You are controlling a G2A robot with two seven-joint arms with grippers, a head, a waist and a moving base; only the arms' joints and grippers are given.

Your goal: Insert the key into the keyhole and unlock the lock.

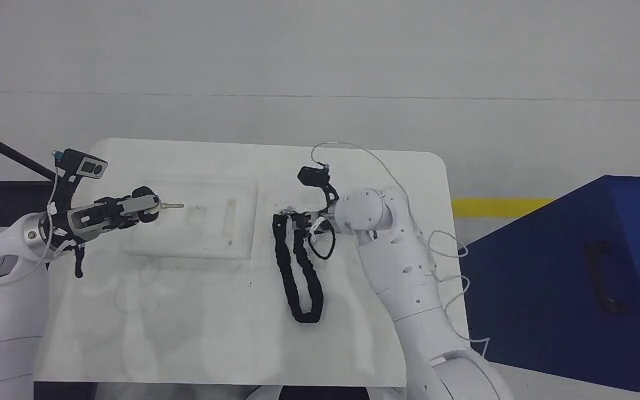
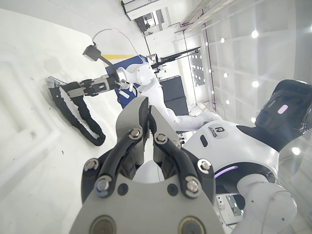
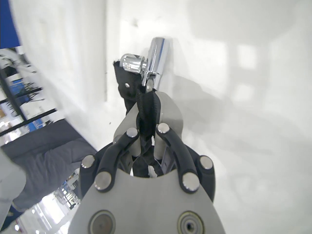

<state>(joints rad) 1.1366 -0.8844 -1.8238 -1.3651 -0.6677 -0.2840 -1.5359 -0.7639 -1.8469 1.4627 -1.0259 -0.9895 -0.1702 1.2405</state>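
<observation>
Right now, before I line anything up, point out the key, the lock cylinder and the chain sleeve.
key (image 1: 172,207): top view, on its thin metal shaft.
lock cylinder (image 3: 159,57): right wrist view, on the shiny barrel's side.
chain sleeve (image 1: 305,313): top view, on the loop's closed end.

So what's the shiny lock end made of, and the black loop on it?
The lock head looks like polished metal, probably chromed steel: it mirrors the light. The black loop looks like woven fabric, matte and wrinkled, probably sleeving a chain or cable I cannot see.
</observation>
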